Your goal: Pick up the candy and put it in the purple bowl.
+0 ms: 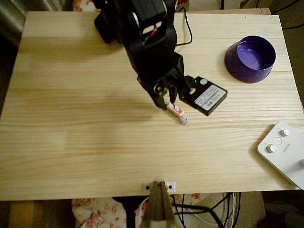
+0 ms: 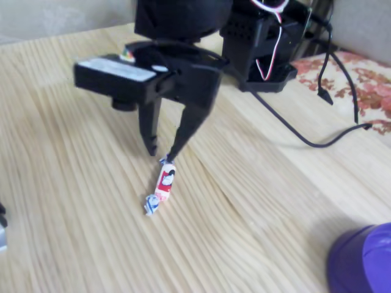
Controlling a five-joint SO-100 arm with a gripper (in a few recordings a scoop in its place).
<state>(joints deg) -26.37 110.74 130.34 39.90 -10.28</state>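
Observation:
The candy [image 1: 177, 110] [image 2: 165, 180] is a small white sweet with red marks and bluish twisted ends, lying on the wooden table near its middle. My black gripper [image 1: 166, 102] [image 2: 163, 152] points down right over the candy's near-arm end. It is open by a narrow gap, and its fingertips [image 2: 153, 148] stand on either side of that twisted end. The wrapper's body and other end lie free on the wood. The purple bowl [image 1: 250, 59] [image 2: 363, 262] stands empty at the table's far right in the overhead view, well away from the candy.
A white device with round knobs [image 1: 285, 152] lies at the right front edge in the overhead view. The arm's base and a black cable [image 2: 305, 131] are at the back. Bare wood lies between candy and bowl.

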